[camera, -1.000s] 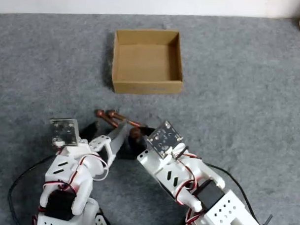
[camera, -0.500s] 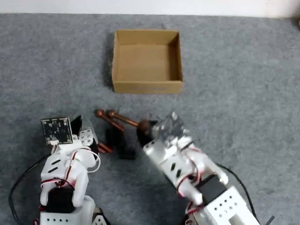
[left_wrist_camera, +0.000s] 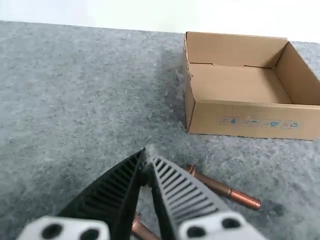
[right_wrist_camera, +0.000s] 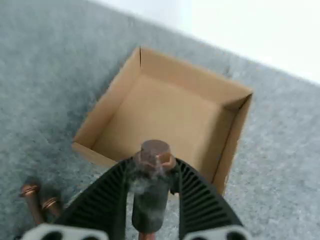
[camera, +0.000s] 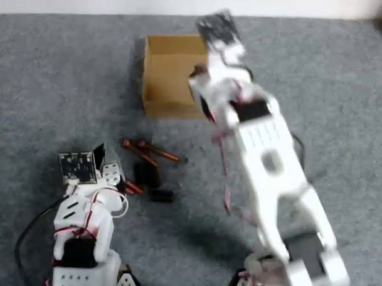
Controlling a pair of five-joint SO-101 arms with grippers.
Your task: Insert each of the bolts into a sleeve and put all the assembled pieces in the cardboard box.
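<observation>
High view: the right arm [camera: 266,146] hangs over the cardboard box [camera: 167,87]; loose bolts [camera: 150,150] and sleeves [camera: 147,174] lie by the left arm [camera: 87,215]; left wrist view: the left claw [left_wrist_camera: 147,156] is pressed closed, seemingly empty; right wrist view: the right claw [right_wrist_camera: 150,172] clamps a sleeved bolt [right_wrist_camera: 155,152] above the box.

Copper bolts [camera: 150,150], black sleeves [camera: 148,175], brown cardboard box [camera: 168,110], grey carpet [camera: 63,78].

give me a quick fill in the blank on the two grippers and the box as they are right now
1. The right gripper is shut on a bolt that sits inside a dark ____.
2. The cardboard box is ____ inside.
3. The left gripper is ____, with nothing held in it.

Missing words: sleeve; empty; shut
</observation>
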